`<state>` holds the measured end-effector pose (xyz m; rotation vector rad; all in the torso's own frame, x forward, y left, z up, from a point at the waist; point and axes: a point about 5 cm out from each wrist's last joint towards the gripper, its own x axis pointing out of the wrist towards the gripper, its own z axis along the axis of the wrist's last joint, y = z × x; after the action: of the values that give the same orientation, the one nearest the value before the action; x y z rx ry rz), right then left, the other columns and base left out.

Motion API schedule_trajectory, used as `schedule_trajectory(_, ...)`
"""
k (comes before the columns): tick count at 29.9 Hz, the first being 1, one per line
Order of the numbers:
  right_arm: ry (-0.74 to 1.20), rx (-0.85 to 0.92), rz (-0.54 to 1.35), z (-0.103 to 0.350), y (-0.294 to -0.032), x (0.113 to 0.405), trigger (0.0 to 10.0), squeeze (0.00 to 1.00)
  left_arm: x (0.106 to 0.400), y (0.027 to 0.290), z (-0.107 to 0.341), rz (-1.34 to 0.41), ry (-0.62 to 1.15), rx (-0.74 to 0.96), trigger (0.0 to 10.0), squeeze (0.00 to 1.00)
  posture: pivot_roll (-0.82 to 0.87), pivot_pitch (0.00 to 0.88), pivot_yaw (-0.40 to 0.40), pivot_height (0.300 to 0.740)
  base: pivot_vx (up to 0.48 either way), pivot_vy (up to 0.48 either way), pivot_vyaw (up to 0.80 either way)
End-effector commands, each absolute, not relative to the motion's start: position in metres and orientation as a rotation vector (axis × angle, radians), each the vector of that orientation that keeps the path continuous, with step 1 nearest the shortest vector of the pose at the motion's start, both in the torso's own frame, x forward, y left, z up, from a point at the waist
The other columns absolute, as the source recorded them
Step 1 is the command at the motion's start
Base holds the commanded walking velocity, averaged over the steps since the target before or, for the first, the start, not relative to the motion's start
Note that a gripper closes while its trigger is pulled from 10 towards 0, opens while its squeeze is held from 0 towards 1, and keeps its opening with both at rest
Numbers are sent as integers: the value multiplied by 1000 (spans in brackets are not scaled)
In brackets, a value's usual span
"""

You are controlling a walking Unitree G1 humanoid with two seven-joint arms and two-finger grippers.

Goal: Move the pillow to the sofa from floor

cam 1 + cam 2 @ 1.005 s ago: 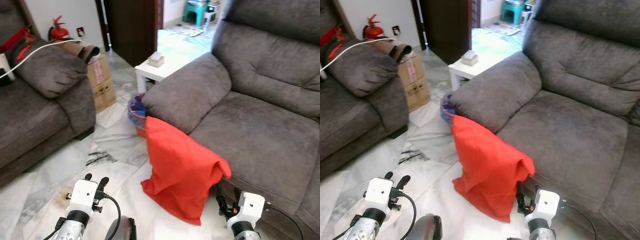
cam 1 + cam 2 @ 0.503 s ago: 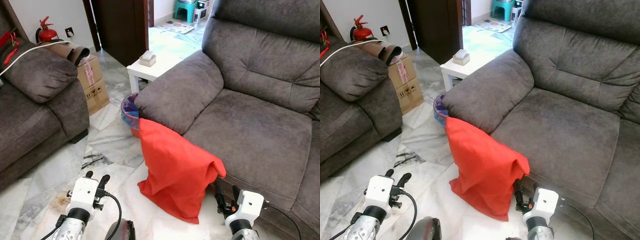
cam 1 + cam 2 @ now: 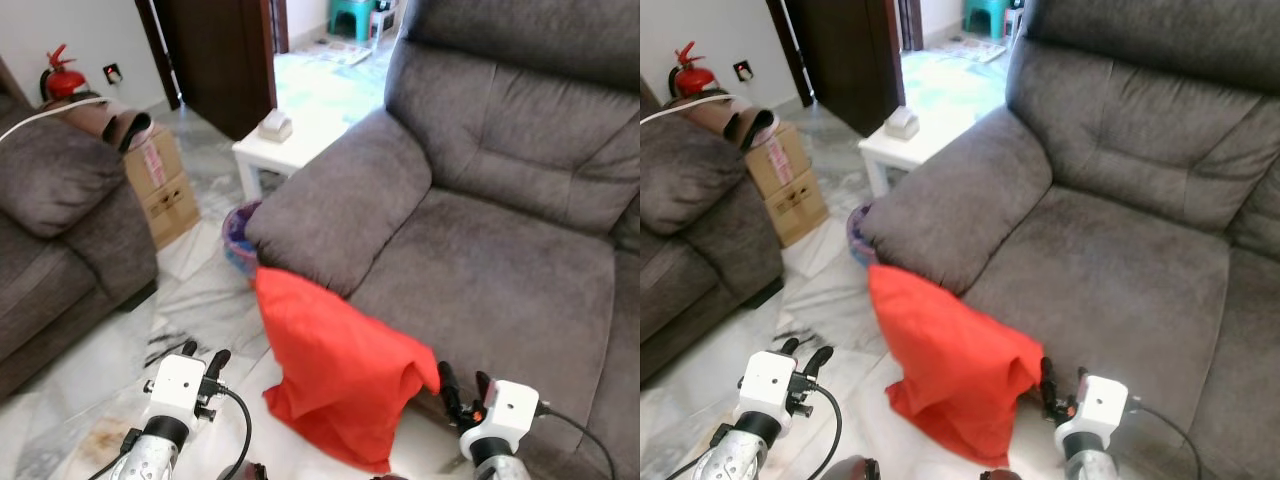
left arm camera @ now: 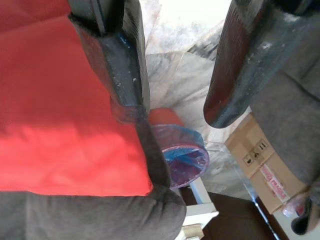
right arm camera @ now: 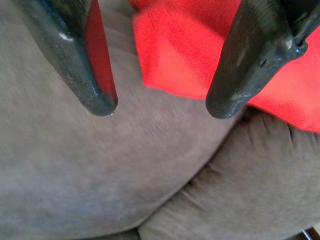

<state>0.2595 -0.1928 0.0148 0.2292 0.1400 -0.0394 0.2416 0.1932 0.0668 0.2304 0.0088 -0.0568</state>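
Note:
A red pillow [image 3: 335, 365] stands on the marble floor, leaning against the front of the grey sofa [image 3: 500, 270] just below its left armrest [image 3: 335, 200]. My left gripper [image 3: 203, 357] is open, low over the floor a little to the left of the pillow. My right gripper [image 3: 462, 384] is open, close to the pillow's upper right corner at the sofa's front edge. In the right wrist view the pillow [image 5: 200, 55] lies just past the fingertips [image 5: 102, 102] against the sofa fabric. The left wrist view has the pillow [image 4: 60, 125] beside one finger.
A blue-lined bin [image 3: 237, 232] stands behind the pillow beside the armrest. A small white table [image 3: 275, 145] and a cardboard box [image 3: 160, 185] lie further back. A second grey sofa [image 3: 50, 230] is on the left. A dark doorway [image 3: 215, 50] is at the back.
The whole view has shifted: the camera moved closer and to the right, toward the sofa. Both grippers stay open and low; the pillow stays leaning on the sofa.

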Motion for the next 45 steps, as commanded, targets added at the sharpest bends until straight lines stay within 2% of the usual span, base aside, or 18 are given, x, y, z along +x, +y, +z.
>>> schedule_trajectory(1,159,240,-24,11,-185,258,10000,0,236,199,62,-47,35,230,10000,0,31,136,29,620,0,0,0)
schedule_trajectory(2,156,242,-21,11,-185,258,10000,0,236,199,62,-48,35,229,10000,0,30,136,28,620,0,0,0)
schedule_trajectory(3,149,249,-14,13,-186,260,10000,341,236,199,62,-49,35,229,10000,0,32,135,27,620,0,0,0)
schedule_trajectory(4,149,249,-14,13,-186,260,10000,341,236,199,62,-49,35,229,10000,0,32,135,27,620,0,0,0)
schedule_trajectory(5,142,257,0,14,-187,261,10000,1000,236,198,62,-49,35,227,10000,0,36,136,25,620,0,0,0)
schedule_trajectory(13,149,112,86,26,-211,277,10000,1000,235,198,61,-41,38,216,10000,0,46,135,15,620,0,0,0)
schedule_trajectory(15,160,27,227,31,-206,283,10000,1000,235,198,60,-40,39,214,10000,0,48,135,9,620,0,0,0)
schedule_trajectory(17,170,13,285,32,-204,285,10000,1000,235,198,60,-35,38,212,10000,0,56,134,1,620,0,0,0)
schedule_trajectory(25,236,-69,406,29,-199,290,10000,1000,232,200,59,-25,34,223,10000,0,77,140,-5,620,0,0,0)
schedule_trajectory(37,283,-78,461,23,-173,297,10000,1000,225,206,67,-11,10,252,10000,0,149,150,-22,620,0,0,0)
schedule_trajectory(45,312,-72,436,19,-169,298,10000,1000,212,214,66,20,23,263,10000,0,183,157,-36,620,0,0,0)
